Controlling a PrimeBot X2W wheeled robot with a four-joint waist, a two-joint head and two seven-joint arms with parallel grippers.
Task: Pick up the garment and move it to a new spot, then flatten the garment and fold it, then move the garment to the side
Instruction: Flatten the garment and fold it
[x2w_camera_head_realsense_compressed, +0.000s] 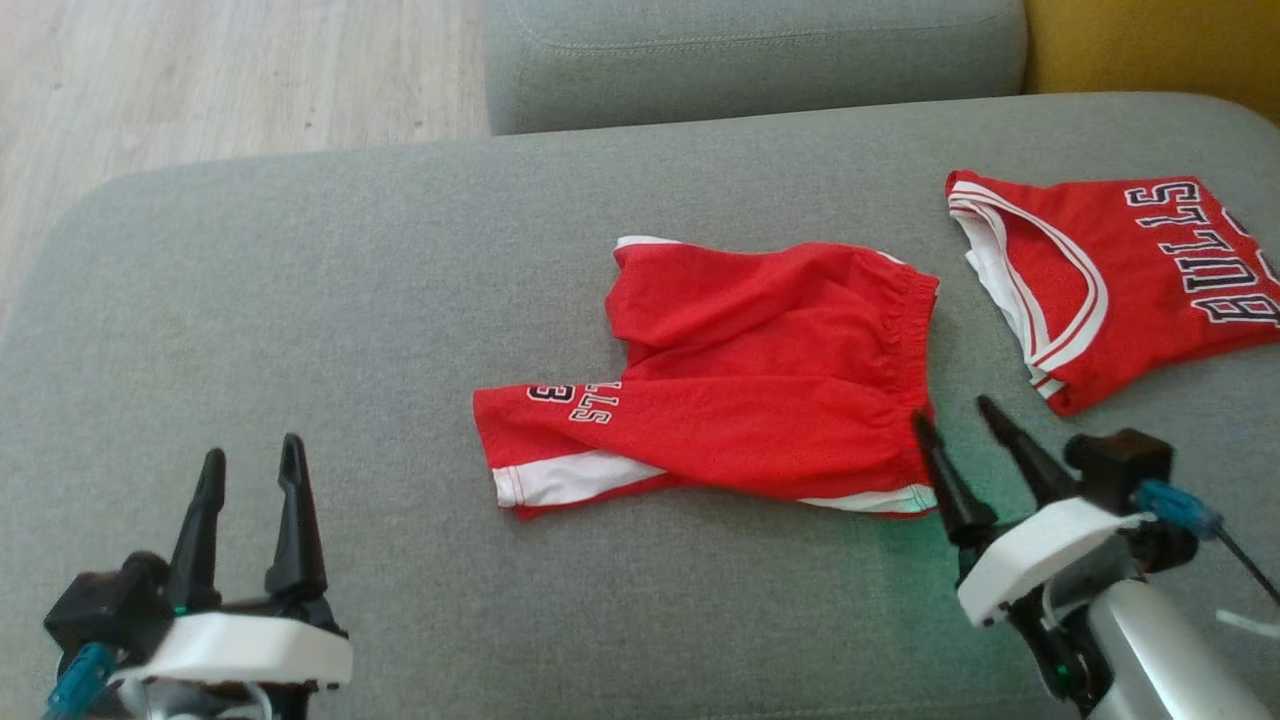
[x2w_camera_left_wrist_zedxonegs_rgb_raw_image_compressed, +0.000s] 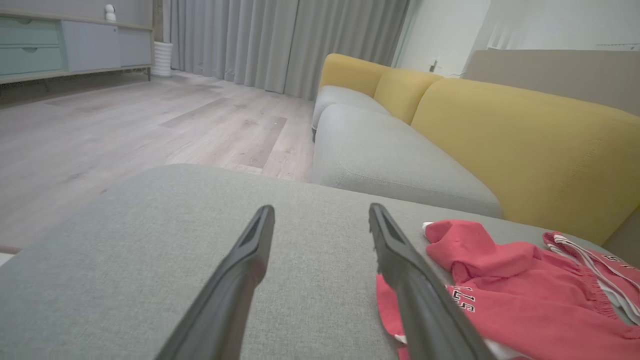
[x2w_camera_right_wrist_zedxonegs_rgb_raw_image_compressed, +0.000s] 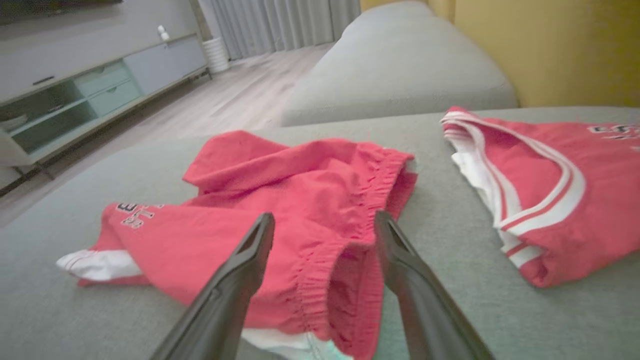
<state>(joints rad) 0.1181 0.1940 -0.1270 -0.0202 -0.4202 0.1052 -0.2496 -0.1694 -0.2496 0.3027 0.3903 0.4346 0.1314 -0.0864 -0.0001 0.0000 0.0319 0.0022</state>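
The garment (x2w_camera_head_realsense_compressed: 740, 380), red shorts with white trim and black lettering, lies rumpled in the middle of the grey sofa cushion (x2w_camera_head_realsense_compressed: 300, 300); it also shows in the left wrist view (x2w_camera_left_wrist_zedxonegs_rgb_raw_image_compressed: 505, 290) and the right wrist view (x2w_camera_right_wrist_zedxonegs_rgb_raw_image_compressed: 280, 200). My right gripper (x2w_camera_head_realsense_compressed: 952, 418) is open at the shorts' elastic waistband, which lies between and under its fingers (x2w_camera_right_wrist_zedxonegs_rgb_raw_image_compressed: 240, 270). My left gripper (x2w_camera_head_realsense_compressed: 250, 458) is open above bare cushion, well to the left of the shorts, with nothing between its fingers (x2w_camera_left_wrist_zedxonegs_rgb_raw_image_compressed: 240, 270).
A folded red jersey (x2w_camera_head_realsense_compressed: 1120, 280) with white trim and "BULLS" lettering lies at the cushion's right end. Another grey seat cushion (x2w_camera_head_realsense_compressed: 750, 60) and a yellow backrest (x2w_camera_left_wrist_zedxonegs_rgb_raw_image_compressed: 525, 150) lie beyond. Wooden floor (x2w_camera_head_realsense_compressed: 200, 80) runs past the cushion's far left edge.
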